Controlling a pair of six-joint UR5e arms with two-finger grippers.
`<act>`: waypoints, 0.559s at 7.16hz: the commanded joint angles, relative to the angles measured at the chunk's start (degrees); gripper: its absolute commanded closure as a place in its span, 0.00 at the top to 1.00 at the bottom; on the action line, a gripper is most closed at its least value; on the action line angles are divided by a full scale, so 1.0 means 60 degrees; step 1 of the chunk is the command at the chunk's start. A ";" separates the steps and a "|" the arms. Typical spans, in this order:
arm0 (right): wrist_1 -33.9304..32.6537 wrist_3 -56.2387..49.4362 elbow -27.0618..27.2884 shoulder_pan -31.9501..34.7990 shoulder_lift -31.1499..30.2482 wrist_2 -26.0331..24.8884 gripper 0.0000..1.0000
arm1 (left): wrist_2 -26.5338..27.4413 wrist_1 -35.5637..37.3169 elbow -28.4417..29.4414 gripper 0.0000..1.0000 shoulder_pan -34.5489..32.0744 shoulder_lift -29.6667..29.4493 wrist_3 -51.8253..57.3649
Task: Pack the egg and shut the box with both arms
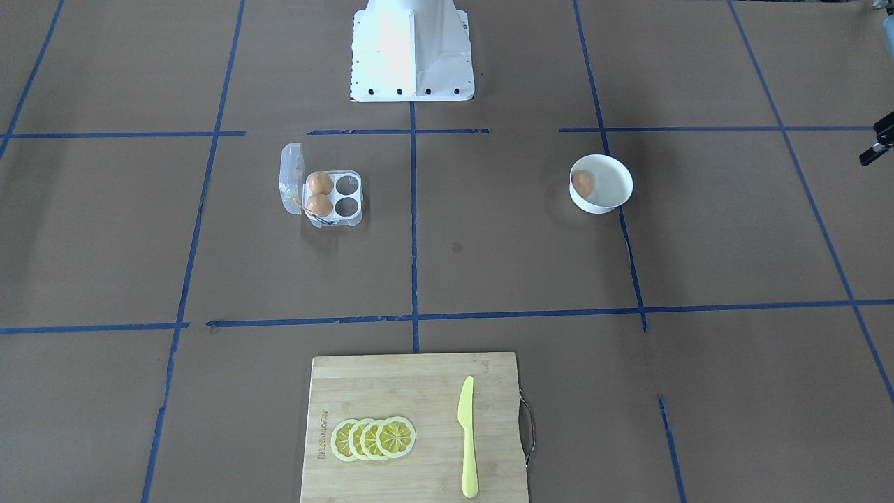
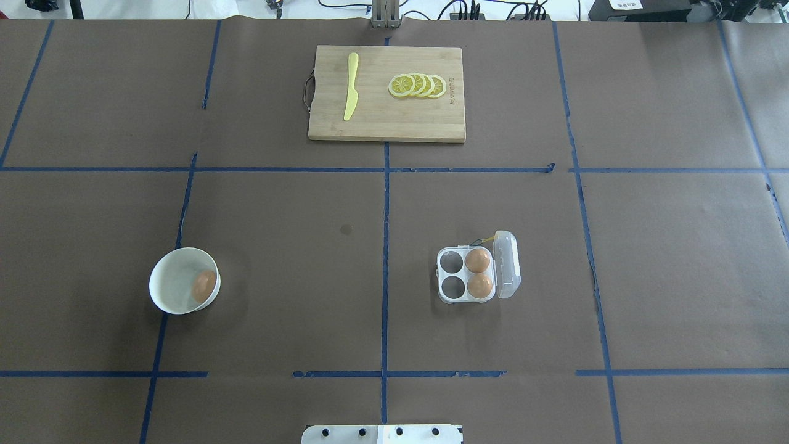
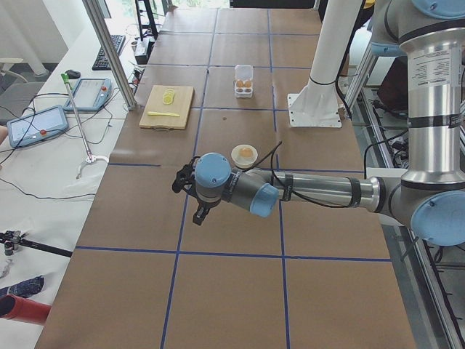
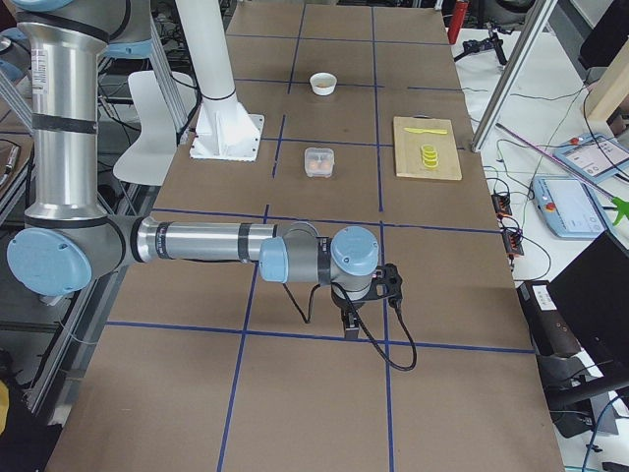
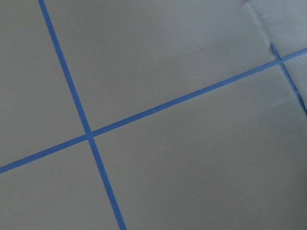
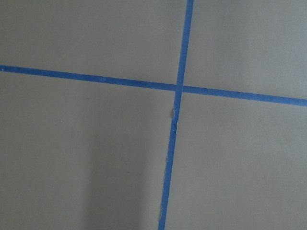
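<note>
The clear box [image 1: 347, 184] lies open, its lid [image 1: 290, 178] folded back, with two orange-brown eggs [image 1: 320, 193] in the cells next to the lid and two cells empty. It also shows in the overhead view [image 2: 452, 274]. A third egg [image 1: 583, 183] lies in the white bowl [image 1: 611, 202], also seen in the overhead view [image 2: 204, 286]. My left gripper [image 3: 200, 213] hangs over the table, on the near side of the bowl in the left view. My right gripper [image 4: 349, 320] hangs far from the box. I cannot tell whether either is open or shut. Both wrist views show only brown paper and blue tape.
A bamboo cutting board [image 1: 419, 391] with a yellow knife [image 1: 466, 436] and lemon slices [image 1: 374, 439] lies at the table edge opposite the robot. The white pedestal [image 1: 412, 56] stands at the robot's side. Blue tape lines grid the brown table.
</note>
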 commanded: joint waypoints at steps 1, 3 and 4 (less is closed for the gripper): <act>0.0012 -0.0016 -0.0071 -0.0002 -0.0034 0.0008 1.00 | 0.0065 -0.2909 -0.0381 1.00 0.2303 -0.0106 -0.5133; 0.0012 -0.0016 -0.0071 -0.0002 -0.0019 0.0008 1.00 | 0.0080 -0.3128 -0.1025 1.00 0.4153 -0.0545 -0.8329; 0.0012 -0.0016 -0.0056 -0.0002 -0.0034 0.0008 1.00 | 0.0080 -0.3128 -0.1013 0.98 0.4306 -0.0546 -0.8616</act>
